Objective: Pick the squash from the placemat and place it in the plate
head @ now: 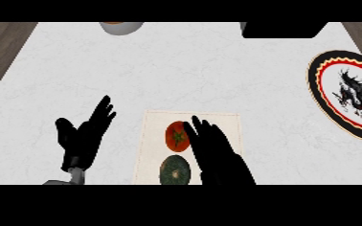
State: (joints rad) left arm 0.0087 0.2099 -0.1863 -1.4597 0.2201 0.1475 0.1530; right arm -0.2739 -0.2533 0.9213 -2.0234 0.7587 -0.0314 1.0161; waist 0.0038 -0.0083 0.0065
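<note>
Presently the right hand [216, 151] is held with fingers straight and released over the placemat [157, 124], the dark green squash [175, 170] just beside their base and the tomato [176, 136] beside their tips, so the tomato could be taken by mistake.

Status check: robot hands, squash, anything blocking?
Left robot hand open, resting left of the placemat. Right robot hand open over the placemat, holding nothing. Squash on the placemat, ungrasped, tomato just beyond it. Plate far right.
</note>
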